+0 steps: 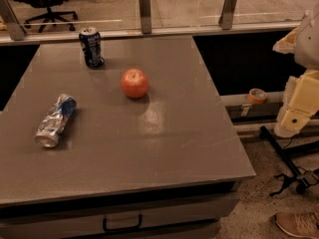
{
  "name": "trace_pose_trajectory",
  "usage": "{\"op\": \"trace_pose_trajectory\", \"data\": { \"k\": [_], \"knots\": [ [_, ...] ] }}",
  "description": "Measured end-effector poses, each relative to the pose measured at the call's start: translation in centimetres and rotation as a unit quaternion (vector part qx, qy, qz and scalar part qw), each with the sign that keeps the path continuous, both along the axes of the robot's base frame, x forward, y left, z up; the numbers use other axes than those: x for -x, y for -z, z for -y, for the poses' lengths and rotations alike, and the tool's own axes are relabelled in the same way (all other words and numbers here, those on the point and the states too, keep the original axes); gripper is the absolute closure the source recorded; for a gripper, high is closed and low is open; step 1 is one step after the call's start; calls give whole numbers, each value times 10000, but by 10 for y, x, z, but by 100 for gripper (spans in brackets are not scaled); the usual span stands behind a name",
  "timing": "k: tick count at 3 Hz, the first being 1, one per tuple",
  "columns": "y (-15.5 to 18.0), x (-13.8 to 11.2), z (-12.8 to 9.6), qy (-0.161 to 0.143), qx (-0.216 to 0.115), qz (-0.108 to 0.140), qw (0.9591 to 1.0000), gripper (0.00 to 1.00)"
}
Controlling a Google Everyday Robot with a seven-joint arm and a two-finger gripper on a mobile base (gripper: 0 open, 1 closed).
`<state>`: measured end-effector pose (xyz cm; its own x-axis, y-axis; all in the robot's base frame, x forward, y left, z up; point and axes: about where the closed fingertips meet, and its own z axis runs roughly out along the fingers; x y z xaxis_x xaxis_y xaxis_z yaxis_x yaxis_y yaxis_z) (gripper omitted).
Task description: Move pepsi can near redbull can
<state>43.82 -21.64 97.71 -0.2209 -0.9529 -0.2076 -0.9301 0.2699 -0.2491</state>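
The pepsi can [91,47] stands upright at the back left of the grey table [149,138]. It is dark navy with white markings and a silver top. The redbull can [55,121] lies on its side near the table's left edge, silver and light blue, dented, with its silver end toward the front. The two cans are well apart. My gripper [290,124] hangs at the end of the cream arm at the right edge of the view. It is off the table, beyond its right side and far from both cans. It holds nothing.
A red apple [135,82] sits to the right of both cans, toward the table's middle back. A glass railing with metal posts [145,10] runs behind the table. An orange tape roll [257,95], cables and a shoe [298,224] lie on the right.
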Motion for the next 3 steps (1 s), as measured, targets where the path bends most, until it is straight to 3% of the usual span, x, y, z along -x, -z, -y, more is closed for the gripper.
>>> {"op": "trace_pose_trajectory", "data": {
  "k": [1,2,3],
  "knots": [
    [0,0,0,0,-1,1,10000,0],
    [-3,-16,-21,-59,-467,150,9988,0],
    [5,-60,-90,-133,-1594,242,9868,0]
  ]
}}
